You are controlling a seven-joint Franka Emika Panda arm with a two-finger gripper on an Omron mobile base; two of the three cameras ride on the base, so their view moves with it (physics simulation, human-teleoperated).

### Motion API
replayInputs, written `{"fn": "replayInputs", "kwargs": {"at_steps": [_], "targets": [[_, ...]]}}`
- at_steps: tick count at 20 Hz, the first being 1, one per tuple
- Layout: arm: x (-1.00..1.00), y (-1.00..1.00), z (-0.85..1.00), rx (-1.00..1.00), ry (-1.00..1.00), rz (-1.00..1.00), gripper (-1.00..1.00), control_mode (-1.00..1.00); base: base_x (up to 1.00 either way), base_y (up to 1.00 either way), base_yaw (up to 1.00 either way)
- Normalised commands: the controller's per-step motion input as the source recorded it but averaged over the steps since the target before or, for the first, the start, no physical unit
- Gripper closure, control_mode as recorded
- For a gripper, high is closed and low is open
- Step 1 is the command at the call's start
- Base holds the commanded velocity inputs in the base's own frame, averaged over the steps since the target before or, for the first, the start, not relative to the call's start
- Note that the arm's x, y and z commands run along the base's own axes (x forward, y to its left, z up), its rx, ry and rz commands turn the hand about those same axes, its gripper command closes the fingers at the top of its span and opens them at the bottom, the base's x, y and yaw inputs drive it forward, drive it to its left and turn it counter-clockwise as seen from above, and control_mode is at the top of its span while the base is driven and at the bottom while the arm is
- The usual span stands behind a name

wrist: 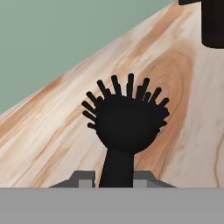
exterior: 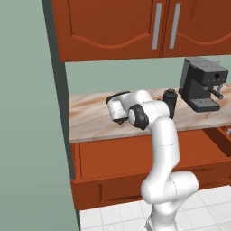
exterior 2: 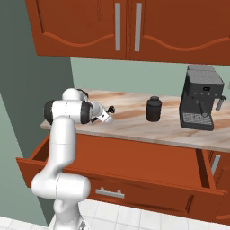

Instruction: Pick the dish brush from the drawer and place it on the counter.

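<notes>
Standing on the long beige-pink marble-patterned counter are a squat dark cylindrical jar and, further to the right, a black and grey espresso machine; both are well apart from the white arm's hand. Reddish-brown wooden wall cabinets with grey bar handles hang above the counter. Below its pale edge, the wide reddish-brown wooden drawer is pulled out, and the arm reaches up past its left part. A grey-green wall stands at the left end of the counter.

The gripper hangs over the left part of the counter, and its fingers are closed narrowly on the thin stem of the small black dish brush. The brush's bristled head points away from the hand, above the marble surface; whether it touches the counter cannot be told. Nothing lies between the brush and the counter surface under it. No brand, label or writing can be read on the jar or the machine.
</notes>
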Motion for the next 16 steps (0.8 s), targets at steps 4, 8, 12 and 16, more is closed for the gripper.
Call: {"fn": "replayInputs", "kwargs": {"at_steps": [4, 8, 12, 16], "targets": [[0.68, -0.21, 0.0, 0.0, 0.08, -0.1, -1.0, -1.0, 0.0, 0.0, 0.0], [0.29, -0.38, 0.33, 0.03, 0.06, -0.05, -1.0, -1.0, 0.0, 0.0, 0.0], [-0.16, -0.62, 1.0, 0.17, 0.0, 0.0, -1.0, -1.0, 0.0, 0.0, 0.0], [-0.83, -0.32, 0.99, 0.17, 0.0, 0.0, -1.0, -1.0, 0.0, 0.0, 0.0]]}}
